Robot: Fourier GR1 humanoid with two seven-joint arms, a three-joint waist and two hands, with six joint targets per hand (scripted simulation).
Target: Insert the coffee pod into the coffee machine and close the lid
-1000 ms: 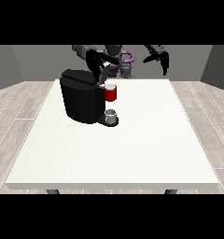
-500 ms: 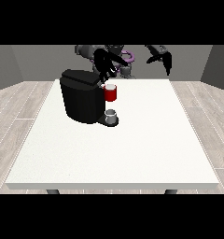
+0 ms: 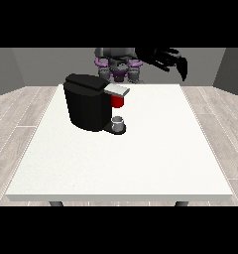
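You are looking at a white desk (image 3: 141,158) that is filling most of the view, its near edge lying towards you and two dark legs (image 3: 55,203) showing under it. A floor (image 3: 17,119) of pale grey planks is spreading out on both sides of the desk. A grey wall (image 3: 46,64) is standing behind, with darker corners at left and right.

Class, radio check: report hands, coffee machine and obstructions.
Hand at view's right raised, off table. Other hand overlapping it. Black coffee machine upright, grey cup-shaped thing at its base. No obstructions seen.
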